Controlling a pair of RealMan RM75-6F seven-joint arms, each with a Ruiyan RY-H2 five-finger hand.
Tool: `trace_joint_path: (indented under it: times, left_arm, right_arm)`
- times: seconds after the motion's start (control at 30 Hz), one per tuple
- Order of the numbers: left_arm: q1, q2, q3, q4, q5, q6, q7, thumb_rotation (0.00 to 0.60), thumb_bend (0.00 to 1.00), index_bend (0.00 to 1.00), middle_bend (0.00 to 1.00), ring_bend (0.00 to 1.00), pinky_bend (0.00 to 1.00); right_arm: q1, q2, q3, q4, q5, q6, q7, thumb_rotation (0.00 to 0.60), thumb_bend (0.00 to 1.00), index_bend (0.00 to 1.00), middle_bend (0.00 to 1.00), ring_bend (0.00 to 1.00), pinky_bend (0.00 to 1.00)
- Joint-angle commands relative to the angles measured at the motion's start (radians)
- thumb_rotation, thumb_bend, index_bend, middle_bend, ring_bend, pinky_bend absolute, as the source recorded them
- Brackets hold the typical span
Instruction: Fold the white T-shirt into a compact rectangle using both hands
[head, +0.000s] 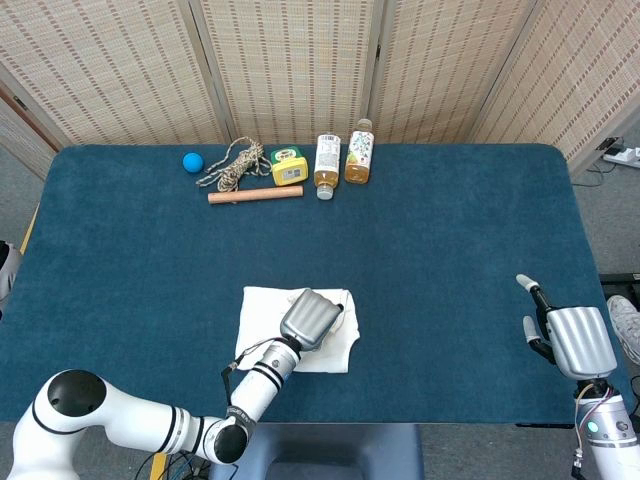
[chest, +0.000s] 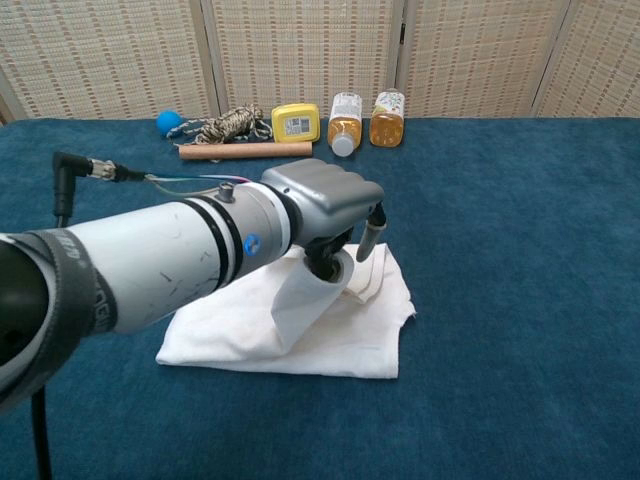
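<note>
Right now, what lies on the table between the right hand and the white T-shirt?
Nothing: in the head view only bare blue tabletop stretches between the right hand and the white T-shirt, which the left hand grips.
</note>
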Motion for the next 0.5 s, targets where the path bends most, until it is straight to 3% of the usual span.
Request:
trace_joint_path:
  times: [0.03, 0.23, 0.5]
  left_arm:
    - [-0.010, -0.015, 0.000, 0.013, -0.007, 0.011, 0.010, 0.600, 0.56, 0.46, 0.83, 0.73, 0.85]
    - [-0.016, -0.050, 0.000, 0.044, 0.019, 0.038, 0.002, 0.600, 0.38, 0.39, 0.83, 0.73, 0.85]
    - [-0.024, -0.095, 0.003, 0.082, 0.047, 0.062, 0.016, 0.600, 0.30, 0.28, 0.83, 0.73, 0.85]
  right_arm:
    - [-0.002, -0.001, 0.000, 0.002, 0.000, 0.001, 0.002, 0.600, 0.53, 0.15, 0.83, 0.92, 1.00]
    - [-0.006, 0.000, 0.000, 0.006, 0.003, 0.002, 0.008, 0.600, 0.53, 0.15, 0.83, 0.92, 1.00]
    - [-0.009, -0.004, 0.001, 0.012, 0.004, 0.002, 0.014, 0.600, 0.52, 0.15, 0.83, 0.92, 1.00]
